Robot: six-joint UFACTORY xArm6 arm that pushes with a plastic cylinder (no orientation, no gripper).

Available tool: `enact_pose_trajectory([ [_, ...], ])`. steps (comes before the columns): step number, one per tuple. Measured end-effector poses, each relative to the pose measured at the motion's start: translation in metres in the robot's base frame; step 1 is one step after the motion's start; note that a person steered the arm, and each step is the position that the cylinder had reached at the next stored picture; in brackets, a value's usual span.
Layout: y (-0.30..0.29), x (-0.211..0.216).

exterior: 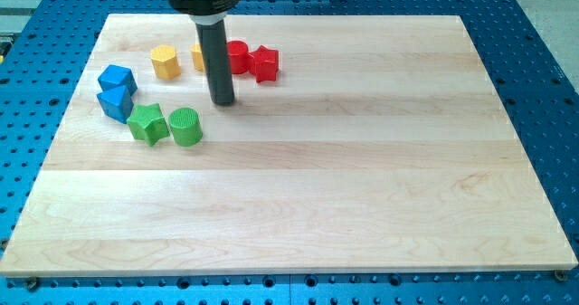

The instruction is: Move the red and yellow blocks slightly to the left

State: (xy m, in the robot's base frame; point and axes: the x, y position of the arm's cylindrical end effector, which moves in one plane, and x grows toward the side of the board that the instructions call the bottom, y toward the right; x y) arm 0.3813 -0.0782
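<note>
A red star-shaped block [265, 63] and a red round block [237, 57] lie side by side near the view's top, left of centre. A yellow hexagonal block [164, 61] lies further left. A second yellow block [197, 56] is mostly hidden behind the rod. My tip [223, 102] rests on the board just below the hidden yellow block and the red round block, apart from both.
Two blue blocks [116, 79] [115, 103] sit at the left edge of the wooden board [362, 178]. A green star block [147, 123] and a green cylinder [185, 127] lie below and left of my tip.
</note>
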Motion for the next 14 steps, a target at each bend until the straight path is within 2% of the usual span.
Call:
enact_pose_trajectory([
  [1, 0.131, 0.014],
  [2, 0.219, 0.024],
  [3, 0.247, 0.024],
  [5, 0.249, 0.011],
  [6, 0.219, 0.000],
  [7, 0.149, -0.022],
  [8, 0.106, -0.041],
  [9, 0.080, -0.052],
  [12, 0.052, -0.078],
  [13, 0.080, -0.039],
  [14, 0.060, -0.052],
])
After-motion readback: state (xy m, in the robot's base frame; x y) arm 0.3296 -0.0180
